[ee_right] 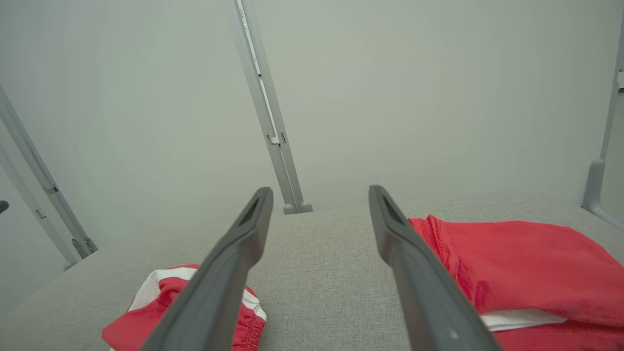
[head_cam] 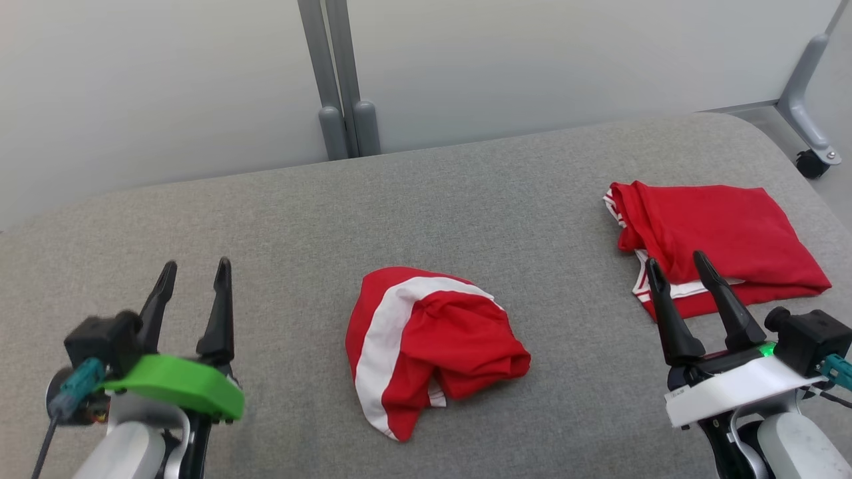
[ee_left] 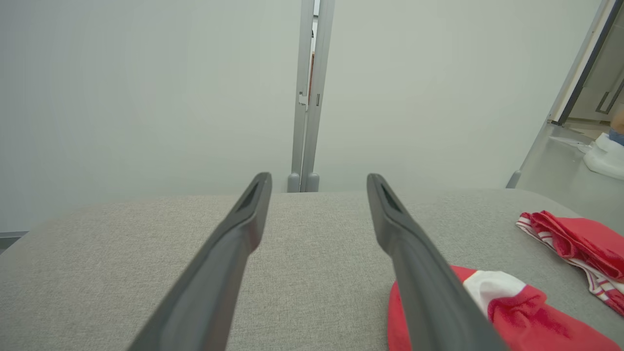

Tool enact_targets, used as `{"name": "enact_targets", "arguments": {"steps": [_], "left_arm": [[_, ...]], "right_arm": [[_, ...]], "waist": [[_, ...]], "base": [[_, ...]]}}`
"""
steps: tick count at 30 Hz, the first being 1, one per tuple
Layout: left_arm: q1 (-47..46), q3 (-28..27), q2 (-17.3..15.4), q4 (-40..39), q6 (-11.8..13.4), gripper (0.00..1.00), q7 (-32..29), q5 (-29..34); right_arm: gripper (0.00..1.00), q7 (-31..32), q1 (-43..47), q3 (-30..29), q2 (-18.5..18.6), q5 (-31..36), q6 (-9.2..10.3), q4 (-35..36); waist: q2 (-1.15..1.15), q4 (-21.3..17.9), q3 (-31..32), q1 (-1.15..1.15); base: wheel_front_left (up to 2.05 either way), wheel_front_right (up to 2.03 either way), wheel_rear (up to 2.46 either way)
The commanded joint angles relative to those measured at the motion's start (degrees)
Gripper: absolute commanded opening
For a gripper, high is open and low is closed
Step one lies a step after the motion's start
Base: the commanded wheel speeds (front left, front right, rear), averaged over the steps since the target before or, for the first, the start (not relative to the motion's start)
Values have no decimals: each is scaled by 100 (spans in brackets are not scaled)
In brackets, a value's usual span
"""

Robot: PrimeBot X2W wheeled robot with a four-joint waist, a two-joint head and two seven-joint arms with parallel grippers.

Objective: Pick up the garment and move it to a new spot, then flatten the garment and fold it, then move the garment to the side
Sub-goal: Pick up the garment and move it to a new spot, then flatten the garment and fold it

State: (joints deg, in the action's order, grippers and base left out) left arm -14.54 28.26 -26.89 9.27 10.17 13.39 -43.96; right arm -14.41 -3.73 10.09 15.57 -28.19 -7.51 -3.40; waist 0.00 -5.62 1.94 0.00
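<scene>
Head view, table (head_cam: 466, 199): a grey woven fabric cover with rounded far corners; the far edge runs just in front of the wall panels.
Room: pale wall panels (head_cam: 166, 86) stand behind the table. 2 grey posts (head_cam: 346, 120) stand side by side at the middle of the far edge. A grey leg on a black caster (head_cam: 813, 161) rests on the floor off the far right corner.
Left gripper (head_cam: 196, 266): near the front left corner, with a green collar at its base. Its 2 dark fingers are spread apart and point toward the far edge. In the left wrist view, bare grey cloth shows in the gap between them.
Folded garment (head_cam: 719, 226): red and folded into a flat, rough rectangle near the right edge. White-and-red striped trim shows along its left side and front.
Right gripper (head_cam: 675, 261): near the front right corner, with a white collar at its base. Its 2 fingers are spread wide, and the right wrist view shows grey cloth between them.
In the way: in the head view the right gripper's fingertips overlap the front left part of the folded garment; I cannot tell whether they touch it.
Crumpled garment (head_cam: 432, 332): it lies on the table at the middle, nearer the front edge. It is between the 2 grippers, apart from both, and well apart from the folded garment.
Its look: red cloth bunched into a rounded heap. 1 broad white band curves from the top down its left side to the front. Creased folds and a rolled hem pile up on its right side.
</scene>
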Motion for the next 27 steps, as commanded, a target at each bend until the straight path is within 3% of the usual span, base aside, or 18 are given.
{"name": "enact_targets", "arguments": {"steps": [1,5,7,13,27], "left_arm": [[301,-111,-59,-148,148,100,91,67],[1030,-458,176,-691,444,100,182,436],[1308,-560,366,-872,460,100,176,623],[1523,-682,735,-922,202,100,180,987],[1434,-870,1019,-645,-158,100,181,1240]], "right_arm": [[100,-34,94,1,-6,-15,4,-41],[100,-57,246,-124,-63,-74,4,-99],[100,-68,329,-166,-99,-82,4,-109],[100,-76,287,-126,-33,-65,4,-94],[100,-56,215,-25,-11,-132,4,-216]], "waist": [[0,18,4,0],[0,89,-10,0],[0,138,-27,0],[0,199,-52,0],[0,232,-22,0]], "base": [[0,0,0],[0,0,0],[0,0,0],[0,0,0],[0,0,0]]}}
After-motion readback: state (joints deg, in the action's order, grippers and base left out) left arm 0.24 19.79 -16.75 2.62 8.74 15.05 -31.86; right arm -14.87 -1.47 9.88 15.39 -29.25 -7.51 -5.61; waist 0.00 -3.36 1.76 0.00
